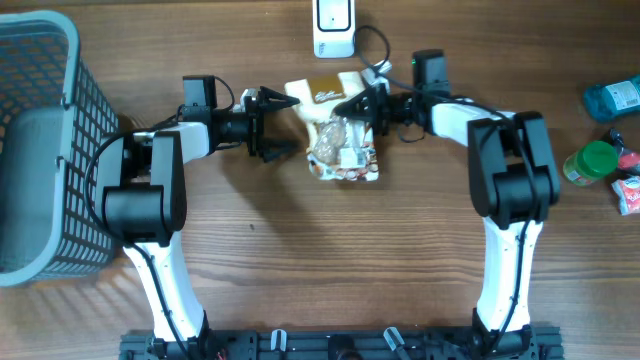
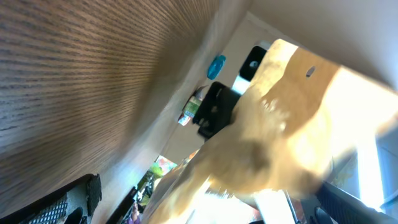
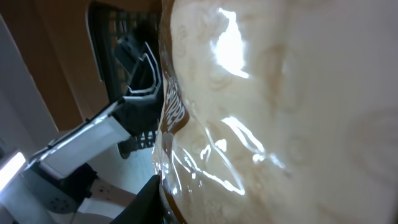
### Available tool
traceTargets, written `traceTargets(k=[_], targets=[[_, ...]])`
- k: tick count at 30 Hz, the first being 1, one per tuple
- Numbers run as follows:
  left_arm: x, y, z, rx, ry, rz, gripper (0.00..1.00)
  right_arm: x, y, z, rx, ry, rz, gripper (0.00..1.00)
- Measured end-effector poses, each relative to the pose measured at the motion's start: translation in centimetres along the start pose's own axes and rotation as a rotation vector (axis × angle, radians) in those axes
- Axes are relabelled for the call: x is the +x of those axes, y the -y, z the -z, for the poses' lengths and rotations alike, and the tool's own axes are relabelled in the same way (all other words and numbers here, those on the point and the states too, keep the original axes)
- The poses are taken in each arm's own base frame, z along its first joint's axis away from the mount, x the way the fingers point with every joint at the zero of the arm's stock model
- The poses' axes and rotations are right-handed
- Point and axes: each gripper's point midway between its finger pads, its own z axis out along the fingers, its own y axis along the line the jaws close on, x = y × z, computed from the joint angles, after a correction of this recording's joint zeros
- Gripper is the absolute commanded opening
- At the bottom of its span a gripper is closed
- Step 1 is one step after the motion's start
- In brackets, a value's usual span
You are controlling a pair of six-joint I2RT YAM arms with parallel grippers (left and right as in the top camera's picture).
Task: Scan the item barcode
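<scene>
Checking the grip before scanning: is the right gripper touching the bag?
Touching. Overhead, the right gripper is closed on the upper right edge of the bag; the right wrist view is filled by it.

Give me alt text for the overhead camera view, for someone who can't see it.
A snack bag is at the middle of a wooden table, with the right gripper shut on its right edge and the left gripper open beside its left edge. A white scanner sits beyond it, a grey basket at far left, small items at far right.
</scene>
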Motion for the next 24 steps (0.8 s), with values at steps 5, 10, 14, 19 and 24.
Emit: traceTargets(k=[5,10,14,19,24], targets=[[-0.2,-0.1,-0.1,-0.009,0.013,-0.038,1.00,-1.1,-0.5,2.4,-0.004,0.051,0.009,0.05],[-0.5,-0.1,-1.6,-0.087,0.094,-0.110,0.99,-1.4,-3.9,3.3,-0.009,0.070,0.085,0.05],[1.3,1.5,-1.6,-0.162,0.152,-0.159,0.99,-1.1,-7.1,3.7,-0.021,0.070,0.150,0.05],[5.5,6.4,2.6,-0.297,0.335,-0.337,1.00,-0.6,-10.9,4.0,-0.032,0.073,0.224,0.05],[10.0,8.5,6.9,-0.477,0.509,-0.513,1.00,-0.3,-16.1,4.7,0.004,0.142,0.406,0.05]])
